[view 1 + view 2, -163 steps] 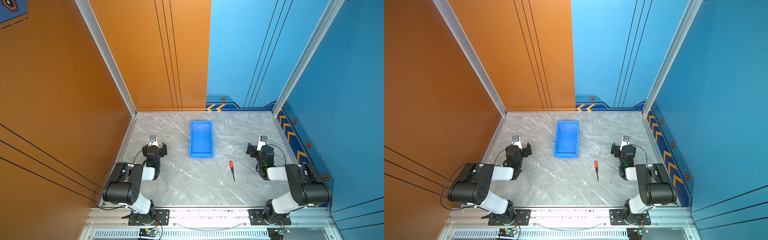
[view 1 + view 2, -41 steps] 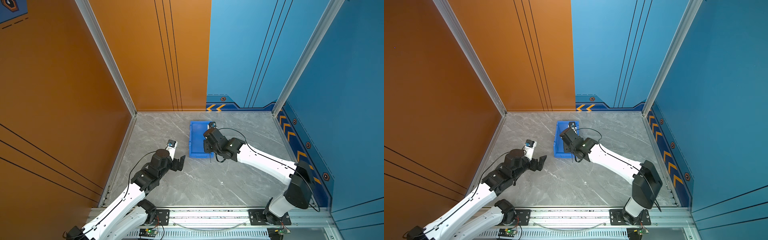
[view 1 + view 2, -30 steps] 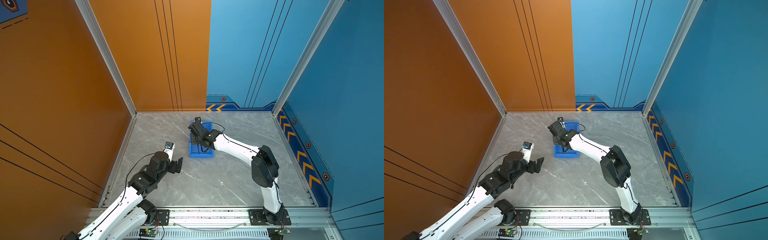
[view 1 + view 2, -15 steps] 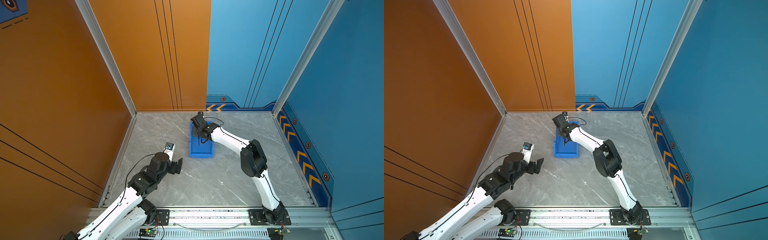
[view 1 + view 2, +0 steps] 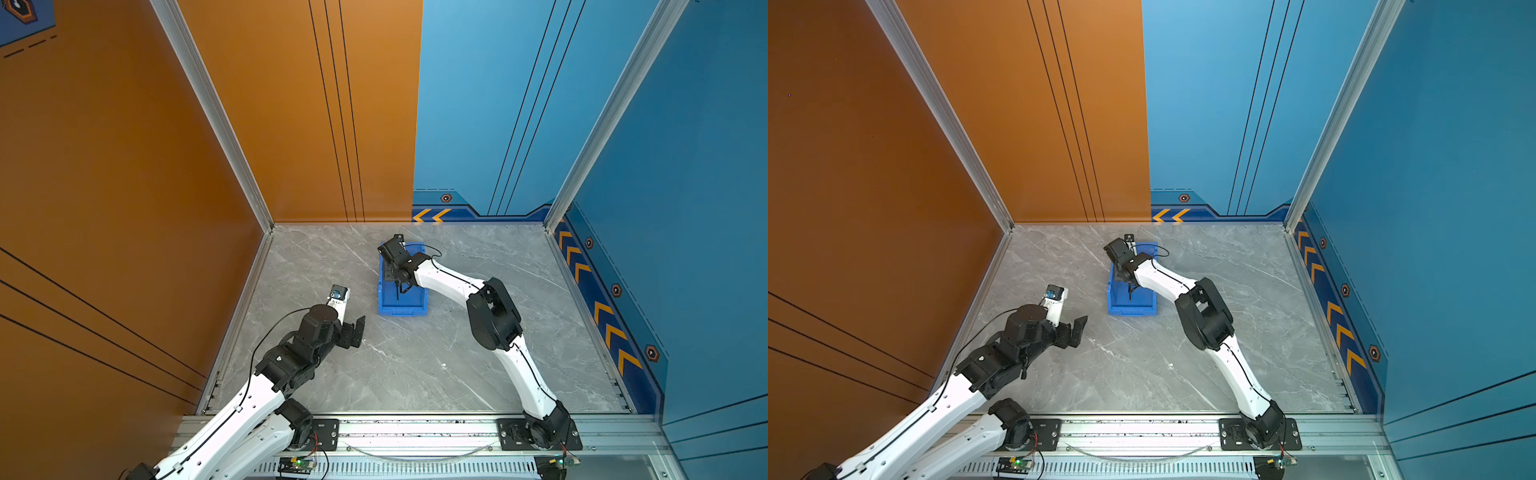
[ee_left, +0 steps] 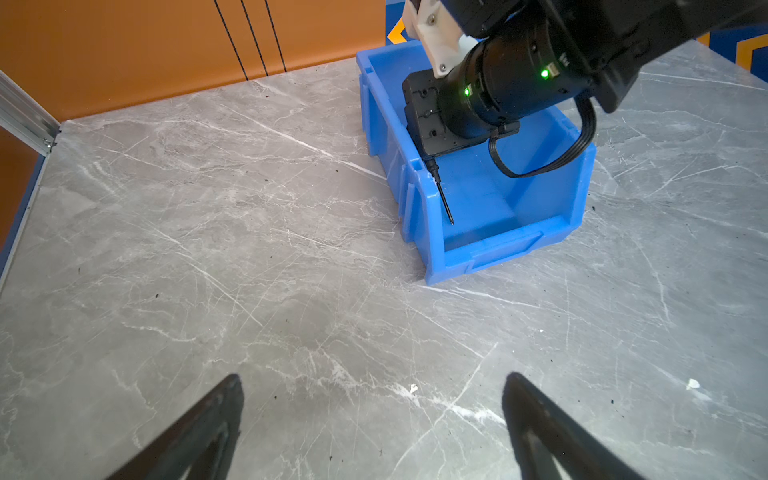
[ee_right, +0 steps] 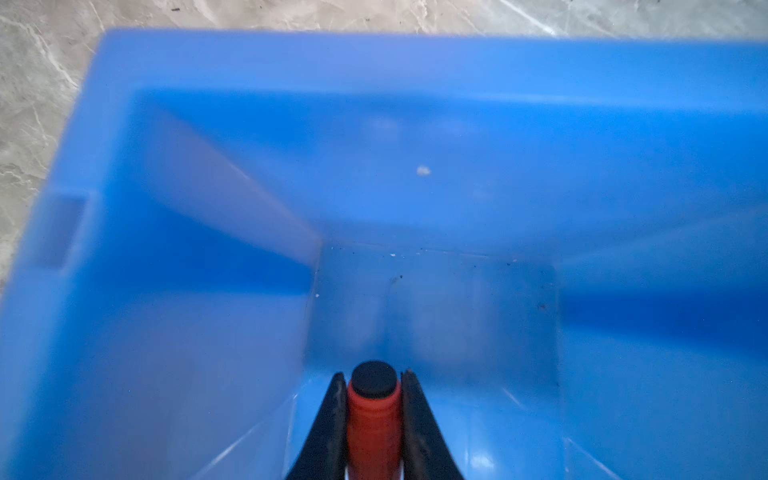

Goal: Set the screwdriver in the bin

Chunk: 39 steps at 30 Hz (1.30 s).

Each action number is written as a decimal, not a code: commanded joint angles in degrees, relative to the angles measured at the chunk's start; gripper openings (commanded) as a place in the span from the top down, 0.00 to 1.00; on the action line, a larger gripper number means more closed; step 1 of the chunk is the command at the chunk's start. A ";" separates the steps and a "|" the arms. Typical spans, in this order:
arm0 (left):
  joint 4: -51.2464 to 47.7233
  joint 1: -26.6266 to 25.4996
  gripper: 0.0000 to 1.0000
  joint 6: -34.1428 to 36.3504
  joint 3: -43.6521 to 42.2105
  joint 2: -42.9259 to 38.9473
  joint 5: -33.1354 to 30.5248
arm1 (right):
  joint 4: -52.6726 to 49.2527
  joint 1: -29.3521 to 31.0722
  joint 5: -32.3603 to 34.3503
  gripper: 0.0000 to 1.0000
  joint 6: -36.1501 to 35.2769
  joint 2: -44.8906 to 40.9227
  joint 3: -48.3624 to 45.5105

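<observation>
Pinching the screwdriver in right gripper jaws, tip down inside the bin, ready to drop; holding left gripper jaws spread, clear of the bin

My right gripper has left its rest at the right edge and reached across to the bin, first at the near end and now hanging over the inside. The screwdriver is gone from the table near-right of the bin. It is clamped in those jaws, shaft pointing down. My left gripper has come forward from the left edge to the bin's near left.
</observation>
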 commanded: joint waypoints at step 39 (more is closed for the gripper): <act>-3.03 -1.52 0.02 -1.55 0.37 -2.65 -11.05 | 3.16 1.86 6.39 0.52 -7.21 -21.56 -12.53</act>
